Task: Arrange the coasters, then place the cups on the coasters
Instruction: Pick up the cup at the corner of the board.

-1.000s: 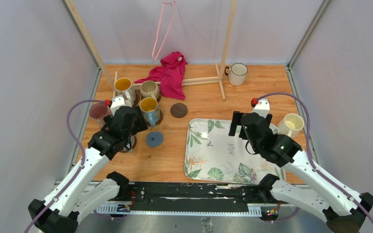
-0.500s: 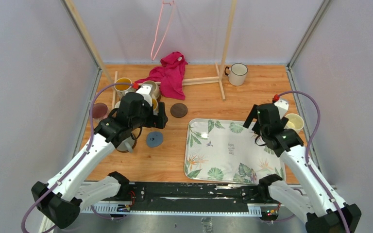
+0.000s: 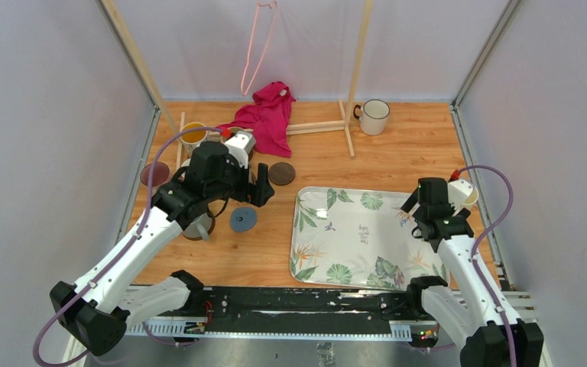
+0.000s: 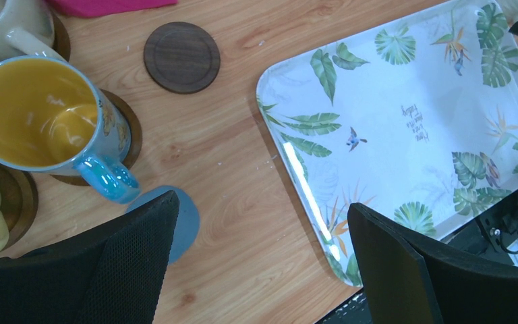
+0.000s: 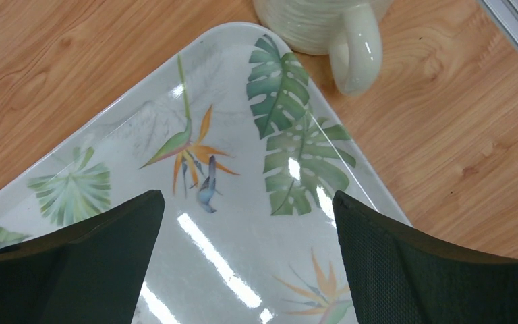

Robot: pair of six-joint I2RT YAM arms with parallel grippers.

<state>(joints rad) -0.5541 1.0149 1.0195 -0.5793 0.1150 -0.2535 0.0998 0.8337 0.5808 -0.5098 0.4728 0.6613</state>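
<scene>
My left hand (image 4: 263, 209) and right hand (image 5: 247, 202) gape empty; blue cup (image 4: 40, 115) is seated; brown coaster (image 4: 182, 57), grey coaster (image 4: 187, 219) and cream cup (image 5: 324, 23) wait.

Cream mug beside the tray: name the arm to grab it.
Right, probably: the right gripper hovers open over the tray corner beside the cream mug; the left gripper is across it, by the coasters.
</scene>
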